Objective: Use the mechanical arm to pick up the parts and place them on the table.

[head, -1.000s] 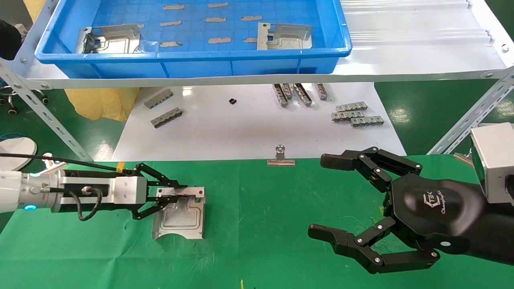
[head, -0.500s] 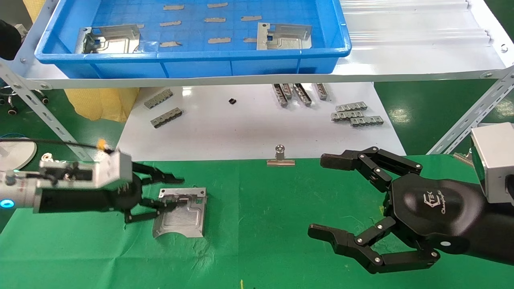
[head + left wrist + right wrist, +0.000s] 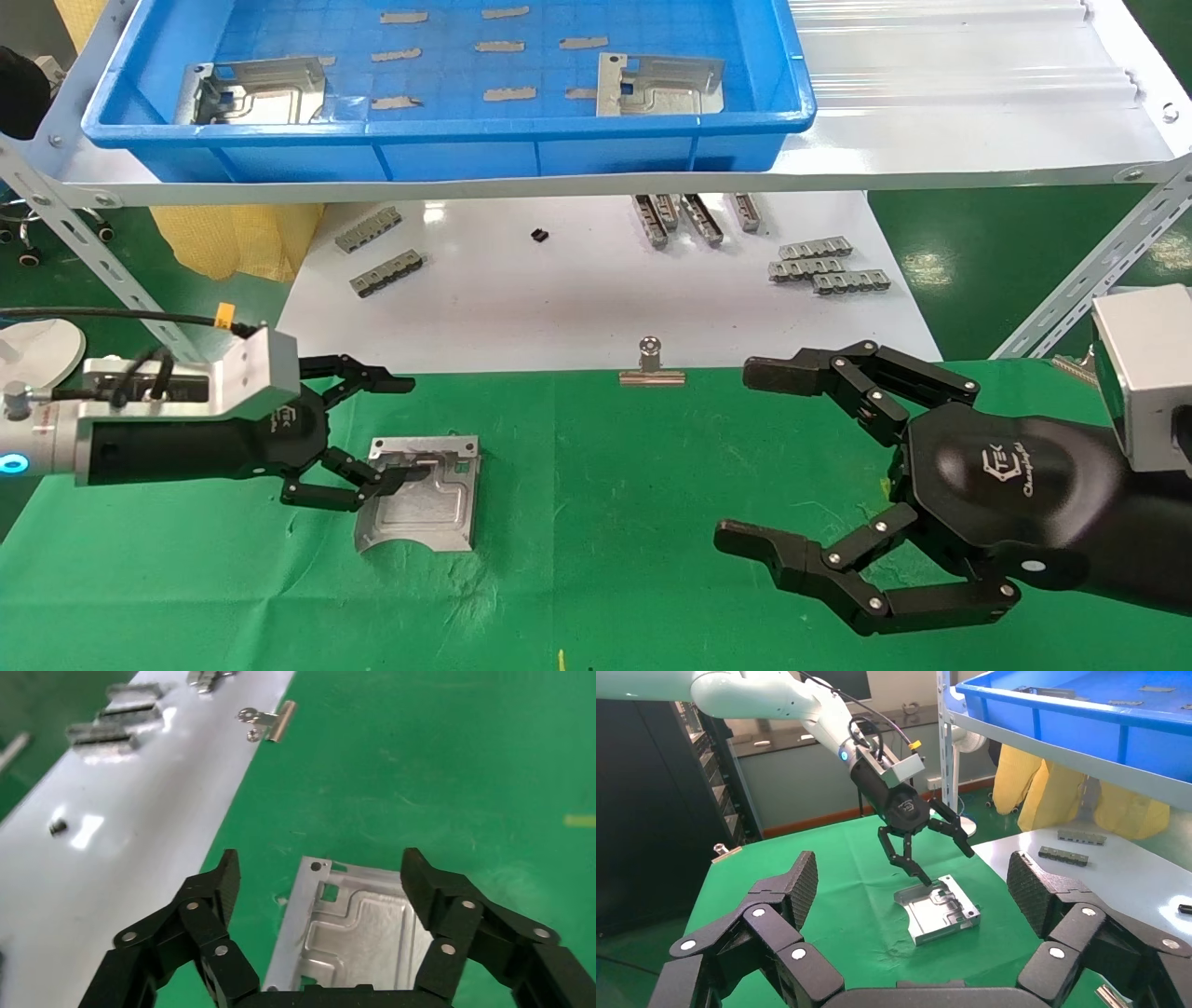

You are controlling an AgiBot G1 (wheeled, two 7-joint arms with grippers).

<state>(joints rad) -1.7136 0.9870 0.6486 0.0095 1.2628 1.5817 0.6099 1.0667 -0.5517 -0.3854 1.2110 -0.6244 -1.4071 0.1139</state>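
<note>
In the head view, the square silver stamped sheet-metal part [image 3: 419, 492] lies flat on the wrinkled green cloth table [image 3: 596, 559], just ahead of the black-fingered left gripper [image 3: 396, 429], whose fingers are spread and released. The left wrist view shows it between and below those spread fingers [image 3: 218, 888]. In the right wrist view, the right gripper [image 3: 912, 881], also spread and empty, sits well apart from the part, so the left arm is nearer.

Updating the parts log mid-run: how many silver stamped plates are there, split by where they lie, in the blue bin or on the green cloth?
In the blue bin: 2, a left plate and a right plate.
On the green cloth: 1, a plate under the open left gripper.
Total: 3.
</note>
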